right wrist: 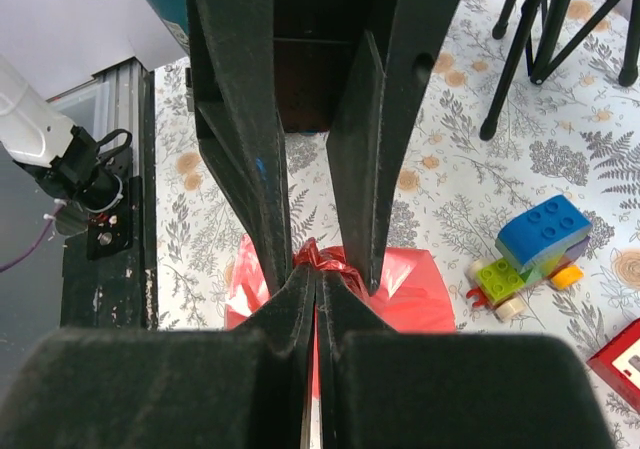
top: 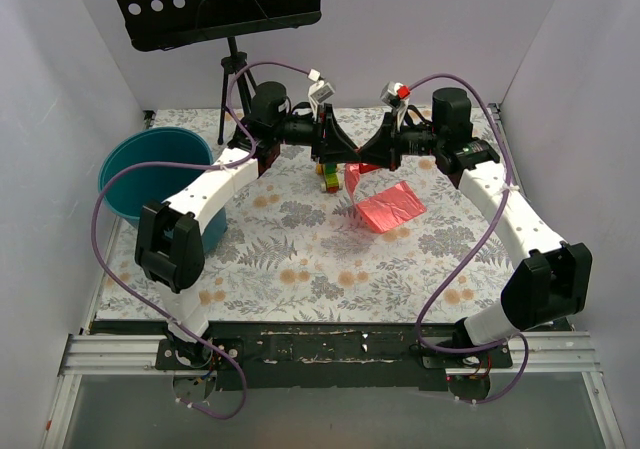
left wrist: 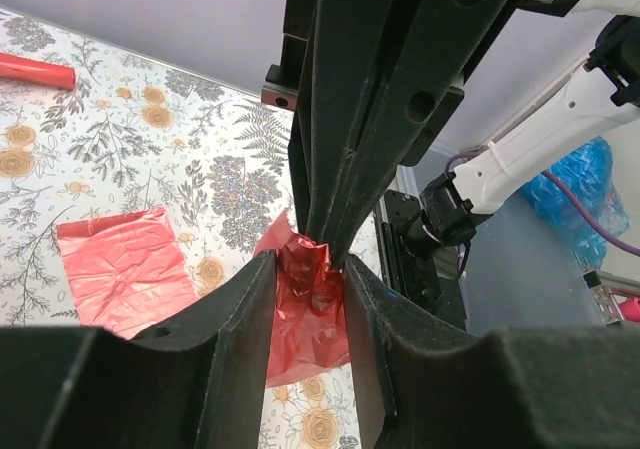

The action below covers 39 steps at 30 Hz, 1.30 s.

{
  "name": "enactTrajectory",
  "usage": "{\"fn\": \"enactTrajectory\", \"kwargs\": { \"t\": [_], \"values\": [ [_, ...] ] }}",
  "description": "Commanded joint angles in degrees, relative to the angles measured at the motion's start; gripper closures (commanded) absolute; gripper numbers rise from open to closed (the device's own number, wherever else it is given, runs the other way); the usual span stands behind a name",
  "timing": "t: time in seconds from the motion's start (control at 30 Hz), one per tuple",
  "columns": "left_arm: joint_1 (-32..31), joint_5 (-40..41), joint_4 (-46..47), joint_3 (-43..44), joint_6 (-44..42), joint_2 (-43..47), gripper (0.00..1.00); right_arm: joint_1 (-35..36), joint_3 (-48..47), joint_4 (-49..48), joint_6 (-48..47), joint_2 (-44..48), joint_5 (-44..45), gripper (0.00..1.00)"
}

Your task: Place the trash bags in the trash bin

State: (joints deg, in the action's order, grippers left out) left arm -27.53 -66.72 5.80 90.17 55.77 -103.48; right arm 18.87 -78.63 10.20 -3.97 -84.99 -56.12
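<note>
Two grippers meet tip to tip above the flowered table [top: 300, 259], well to the right of the trash bin [top: 150, 174], and you have the trash bag [top: 392, 207] between them. Your right gripper [right wrist: 316, 287] is clamped flat. In its own wrist view the two fingers press together with no gap, and a puckered crest of pink-red film sticks out at their tips. Your left gripper [left wrist: 308, 269] stands narrowly parted. Its fingers [left wrist: 240, 319] straddle that same bunched crest, one on each side, and the right gripper's tips poke into the slot from the side away from the bin. The film fills most of that slot, but you cannot tell from these views whether the left pads press on it.

Below the pinch the bag hangs down and spreads into a flat, crinkled sheet on the table, on the side away from the bin. All of the bag is outside the bin.

The bin sits upright with its mouth up, and your left arm's white forearm passes just beside its right wall.

A toy car of coloured blocks [right wrist: 535, 249] rests on the table almost under the meeting grippers, between the bin and the flat sheet. A small red box with white squares [right wrist: 622, 361] lies just beside the toy, on the side farther from the bin. A black music stand [top: 215, 4] rises behind the bin, its tripod legs planted just past the bin's far right side.
</note>
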Motion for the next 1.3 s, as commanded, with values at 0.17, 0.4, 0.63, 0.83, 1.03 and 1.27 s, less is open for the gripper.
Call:
{"fn": "enactTrajectory", "kwargs": {
  "t": [0.17, 0.4, 0.63, 0.83, 1.03, 1.27],
  "values": [
    [-0.16, -0.61, 0.97, 1.76, 0.48, 1.26, 0.95, 0.37, -1.97, -3.61, 1.42, 1.06, -1.89, 0.99],
    [1.86, 1.94, -1.85, 2.03, -0.84, 3.02, 1.0, 0.29, 0.75, -0.44, -1.92, 2.81, 0.48, 0.99],
    [3.18, 3.79, -2.46, 0.45, -0.66, 4.96, 1.0, 0.29, 3.39, 2.54, -5.26, 5.18, 1.89, 0.99],
    [2.92, 1.42, 0.52, 0.27, 2.24, 4.26, 0.82, 0.29, 3.93, 1.76, -4.56, 5.71, 2.15, 0.99],
    [1.87, 0.27, 1.84, 0.97, 4.26, 3.2, 0.69, 0.29, 2.52, 1.14, -3.68, 4.48, 2.24, 0.99],
    [1.78, 2.21, 0.88, 1.06, 3.82, 3.55, 0.64, 0.29, 1.81, 0.97, -3.15, 4.04, 2.33, 0.99]
  ]
}}
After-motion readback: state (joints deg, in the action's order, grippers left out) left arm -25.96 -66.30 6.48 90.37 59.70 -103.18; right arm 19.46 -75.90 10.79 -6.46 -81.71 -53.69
